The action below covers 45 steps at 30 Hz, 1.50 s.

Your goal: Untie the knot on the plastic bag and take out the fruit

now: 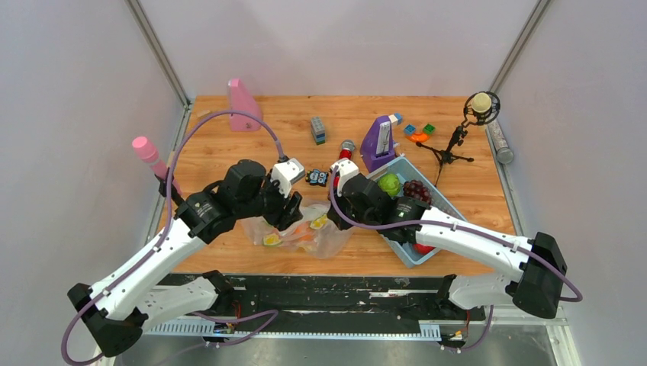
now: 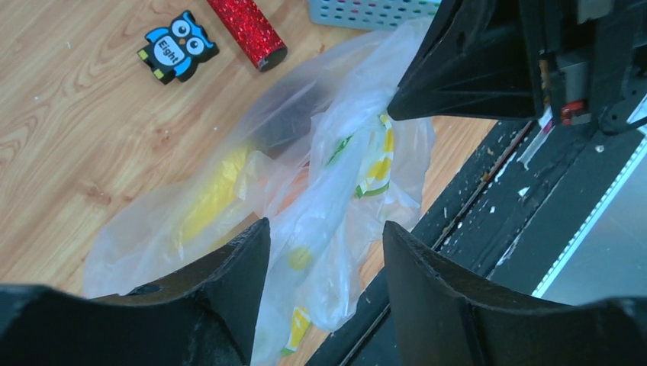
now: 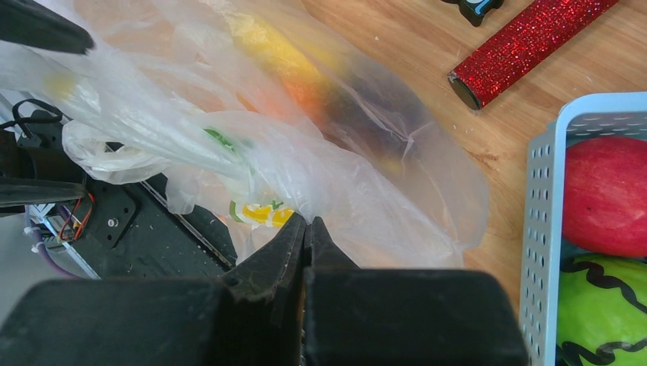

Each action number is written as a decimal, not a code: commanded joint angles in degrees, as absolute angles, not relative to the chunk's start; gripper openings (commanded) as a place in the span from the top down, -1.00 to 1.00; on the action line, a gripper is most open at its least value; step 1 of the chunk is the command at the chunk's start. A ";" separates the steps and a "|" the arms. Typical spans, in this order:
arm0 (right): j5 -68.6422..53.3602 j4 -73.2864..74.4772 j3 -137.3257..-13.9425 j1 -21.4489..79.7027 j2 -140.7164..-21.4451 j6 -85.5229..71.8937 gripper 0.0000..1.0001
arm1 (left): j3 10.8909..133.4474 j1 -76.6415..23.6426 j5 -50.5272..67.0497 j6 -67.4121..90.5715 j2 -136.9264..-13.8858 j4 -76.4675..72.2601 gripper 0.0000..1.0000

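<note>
The see-through plastic bag (image 1: 305, 232) lies crumpled on the wooden table near its front edge, between both arms. Inside it show the fruit: a yellow banana (image 3: 275, 49) (image 2: 214, 191) and an orange piece (image 3: 317, 91). My right gripper (image 3: 307, 221) is shut on a fold of the bag (image 3: 358, 175) and lifts the film. My left gripper (image 2: 324, 229) stands open, with loose printed film of the bag (image 2: 336, 175) hanging between its fingers, not pinched. The right gripper's fingers (image 2: 458, 76) show at the top of the left wrist view. I cannot single out the knot in the crumpled film.
A blue tray (image 1: 446, 206) (image 3: 545, 198) right of the bag holds a red apple (image 3: 606, 191), a green fruit (image 3: 603, 313) and grapes (image 1: 416, 188). A red glitter cylinder (image 2: 248, 30) and an owl tag (image 2: 177, 46) lie behind the bag. The black rail (image 2: 534, 213) runs along the table's front edge.
</note>
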<state>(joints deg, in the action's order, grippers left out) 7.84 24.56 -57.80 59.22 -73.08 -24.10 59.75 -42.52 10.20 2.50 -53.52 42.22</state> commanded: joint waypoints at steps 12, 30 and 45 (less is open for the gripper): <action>8.68 22.76 -59.01 59.35 -70.62 -24.74 1.00 | 61.55 -45.71 -2.59 0.40 -57.11 44.75 0.58; 24.17 23.33 -53.44 56.68 -64.63 -43.87 1.00 | 54.53 -45.70 -25.32 21.66 -37.98 40.08 1.00; 10.06 17.15 -55.00 56.69 -59.52 -18.88 -0.55 | 50.86 -45.70 -15.12 19.73 -33.25 31.15 1.00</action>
<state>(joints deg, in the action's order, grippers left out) 16.27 22.72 -52.82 56.82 -62.11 -30.63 49.65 -45.63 -16.95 20.73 -32.99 34.48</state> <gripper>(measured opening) 0.752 0.007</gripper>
